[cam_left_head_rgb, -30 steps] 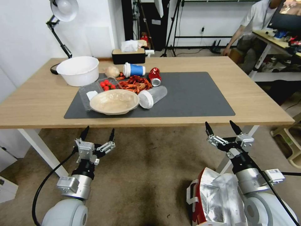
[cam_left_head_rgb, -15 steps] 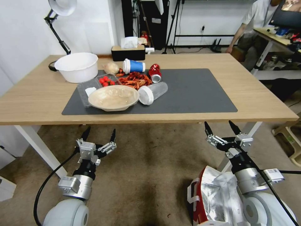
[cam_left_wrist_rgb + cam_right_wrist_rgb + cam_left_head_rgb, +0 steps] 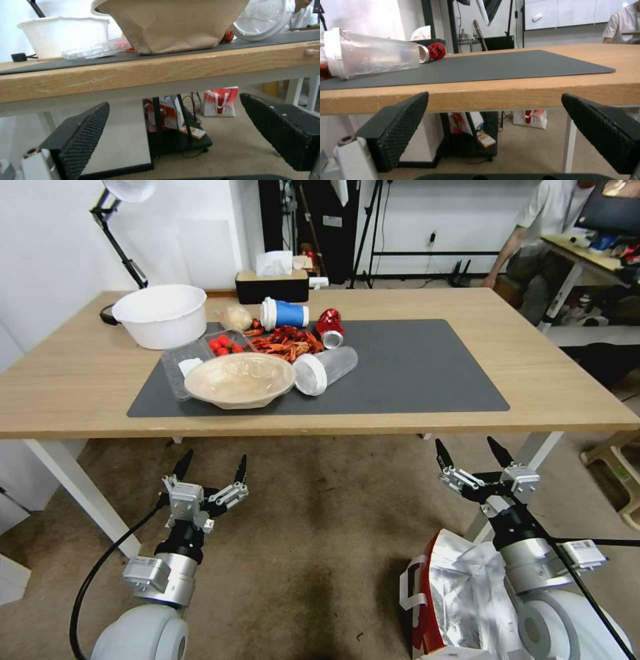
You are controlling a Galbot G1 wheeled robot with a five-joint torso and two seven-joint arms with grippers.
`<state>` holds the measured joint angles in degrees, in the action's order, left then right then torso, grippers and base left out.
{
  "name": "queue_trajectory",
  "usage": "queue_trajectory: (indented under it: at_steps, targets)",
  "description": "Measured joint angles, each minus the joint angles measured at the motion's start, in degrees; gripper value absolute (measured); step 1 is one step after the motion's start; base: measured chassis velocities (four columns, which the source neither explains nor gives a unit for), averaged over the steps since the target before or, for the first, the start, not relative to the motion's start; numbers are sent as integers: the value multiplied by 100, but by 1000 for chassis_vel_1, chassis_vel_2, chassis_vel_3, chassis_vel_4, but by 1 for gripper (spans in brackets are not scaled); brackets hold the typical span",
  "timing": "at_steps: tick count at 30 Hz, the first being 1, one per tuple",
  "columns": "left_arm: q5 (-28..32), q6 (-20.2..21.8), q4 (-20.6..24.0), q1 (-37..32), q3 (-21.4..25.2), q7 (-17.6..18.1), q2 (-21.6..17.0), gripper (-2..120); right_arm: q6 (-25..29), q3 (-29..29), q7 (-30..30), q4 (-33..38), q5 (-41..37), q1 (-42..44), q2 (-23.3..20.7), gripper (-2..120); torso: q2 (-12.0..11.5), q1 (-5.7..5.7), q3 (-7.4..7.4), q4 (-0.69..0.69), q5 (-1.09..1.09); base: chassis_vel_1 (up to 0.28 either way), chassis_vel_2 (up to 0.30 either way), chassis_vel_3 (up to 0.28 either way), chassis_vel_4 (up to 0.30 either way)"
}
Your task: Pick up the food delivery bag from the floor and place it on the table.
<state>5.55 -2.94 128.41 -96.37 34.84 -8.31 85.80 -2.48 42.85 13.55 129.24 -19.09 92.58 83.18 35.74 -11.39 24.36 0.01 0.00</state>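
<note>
Your food delivery bag [image 3: 445, 597] stands upright on the carpet floor [image 3: 313, 553], mouth up, foil lining showing, tight against the right arm's base. Right gripper [image 3: 475, 455] hovers above it, jaws spread, below the table [image 3: 567, 387] edge. Left gripper [image 3: 212, 467] likewise spread, well apart from the bag.

red-white bag [image 3: 427, 607] (silver lining), dark grey mat [image 3: 413, 373]

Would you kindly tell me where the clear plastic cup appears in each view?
Head view: clear plastic cup on its side, right of the beige bowl.
Left wrist view: its round lid end, beside the bowl.
Right wrist view: the cup, next to the red can.
Shared landmark: the dark grey mat.
</note>
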Motion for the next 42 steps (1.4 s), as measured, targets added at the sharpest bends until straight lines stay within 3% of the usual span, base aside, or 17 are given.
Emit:
queue_trajectory:
  at_steps: [42]
  targets:
    - [-56, -24, 1, 3, -28, -34, 10, 98, 25, 86, -4, 58, -59, 53, 11, 100, -1003, 379, -624, 0, 0, 0, 0, 0, 0]
